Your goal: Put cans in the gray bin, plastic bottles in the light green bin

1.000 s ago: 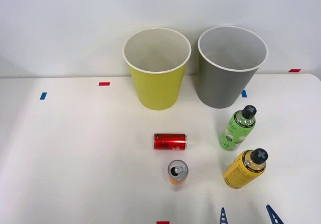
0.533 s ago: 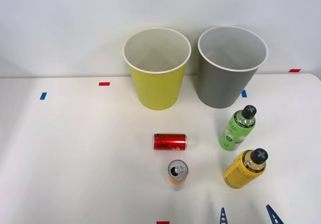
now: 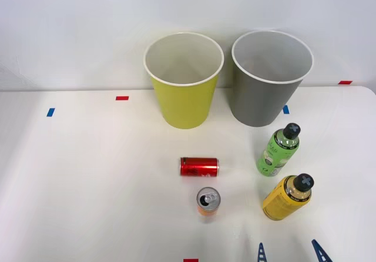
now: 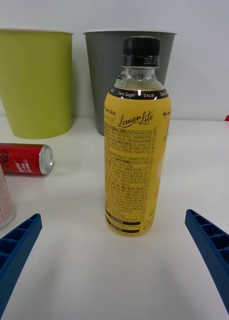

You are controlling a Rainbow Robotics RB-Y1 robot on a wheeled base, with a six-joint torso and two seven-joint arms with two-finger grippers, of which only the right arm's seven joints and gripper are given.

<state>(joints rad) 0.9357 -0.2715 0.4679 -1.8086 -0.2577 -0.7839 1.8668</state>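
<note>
Nothing has shifted since a second ago; right gripper (image 3: 291, 253) sits at the table's (image 3: 88, 185) near edge, fingers spread wide, holding nothing. Yellow-label bottle (image 4: 137, 145) stands upright ahead of the fingers, untouched. Green-label bottle (image 3: 278, 150) stands just behind it. Red can (image 3: 199, 166) lies on its side; orange can (image 3: 207, 202) stands upright near it. Light green bin (image 3: 183, 80) and gray bin (image 3: 270, 77) stand side by side at the back.
</note>
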